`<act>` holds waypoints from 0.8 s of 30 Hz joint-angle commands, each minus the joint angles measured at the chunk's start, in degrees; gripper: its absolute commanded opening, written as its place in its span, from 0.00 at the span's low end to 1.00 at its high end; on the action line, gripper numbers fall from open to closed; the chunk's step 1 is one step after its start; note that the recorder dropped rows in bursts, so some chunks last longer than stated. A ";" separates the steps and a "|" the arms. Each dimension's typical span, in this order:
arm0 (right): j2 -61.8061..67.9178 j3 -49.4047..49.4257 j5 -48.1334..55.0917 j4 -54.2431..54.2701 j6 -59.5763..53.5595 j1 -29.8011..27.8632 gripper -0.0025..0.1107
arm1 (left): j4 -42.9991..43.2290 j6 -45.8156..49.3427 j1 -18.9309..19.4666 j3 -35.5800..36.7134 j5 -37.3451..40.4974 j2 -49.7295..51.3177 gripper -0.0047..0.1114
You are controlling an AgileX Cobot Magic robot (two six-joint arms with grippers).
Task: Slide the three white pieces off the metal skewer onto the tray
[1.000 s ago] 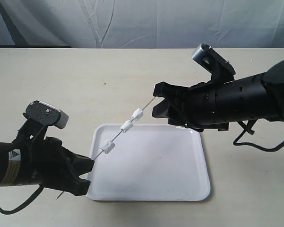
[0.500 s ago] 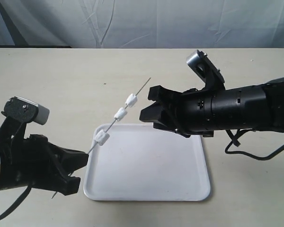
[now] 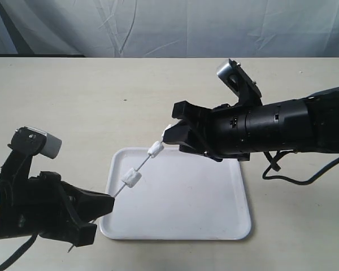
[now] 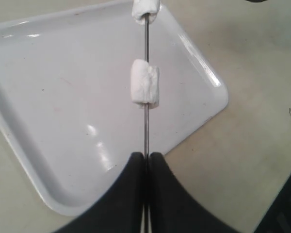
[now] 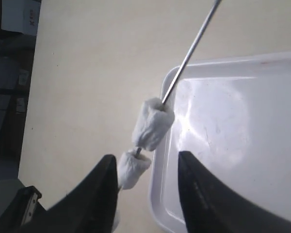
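Skewer (image 3: 143, 163) is clamped by the closed left gripper (image 4: 146, 156) above tray (image 3: 186, 203), toward the counter's (image 3: 73, 96) near edge. Upper pieces (image 5: 153, 124) are straddled by the right gripper (image 3: 174, 123), jaws apart.

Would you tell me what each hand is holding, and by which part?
The left hand pinches the skewer near its bare end. The right hand is open around a white piece, holding nothing.

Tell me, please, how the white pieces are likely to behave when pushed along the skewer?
The white pieces look soft and wrinkled, so they would probably squash before sliding. They seem light: the thin skewer shows no sag under them. Roughly cylindrical, they may roll once on the tray.
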 commanded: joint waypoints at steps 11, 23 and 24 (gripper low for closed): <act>0.97 -3.01 -1.31 0.08 -0.48 0.08 0.37 | -0.83 0.56 -0.33 0.29 -2.78 -0.35 0.04; 1.36 -3.60 -1.33 0.08 -0.23 0.08 0.37 | -2.41 3.00 -0.33 0.29 -2.01 -0.35 0.04; 1.36 -3.60 -1.33 0.08 -0.23 0.08 0.37 | -2.41 3.00 -0.33 0.29 -1.89 -0.35 0.04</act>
